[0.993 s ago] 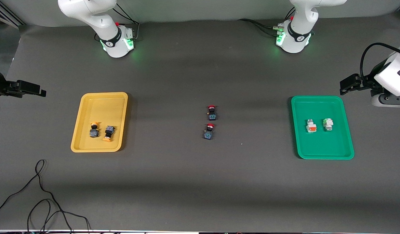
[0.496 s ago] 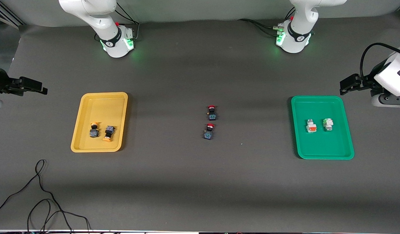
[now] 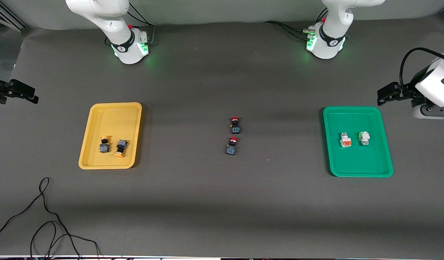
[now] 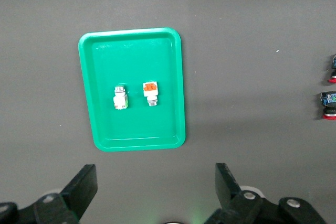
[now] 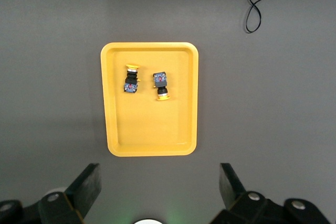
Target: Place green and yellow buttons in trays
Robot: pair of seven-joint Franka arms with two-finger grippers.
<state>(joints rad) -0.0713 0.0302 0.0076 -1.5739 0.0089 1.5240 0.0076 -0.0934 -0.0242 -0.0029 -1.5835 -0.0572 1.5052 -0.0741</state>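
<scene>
Here, buttons in trays, pincers wide

Dark grey tabletop, evenly lit

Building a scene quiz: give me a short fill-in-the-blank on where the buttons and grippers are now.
1. The yellow tray holds ____ yellow-capped buttons.
2. The two white buttons lie in the ____ tray.
3. The two red-capped buttons lie on the ____, between the trays.
4. The left gripper and right gripper are both ____.

Missing words: two; green; table; open
</scene>
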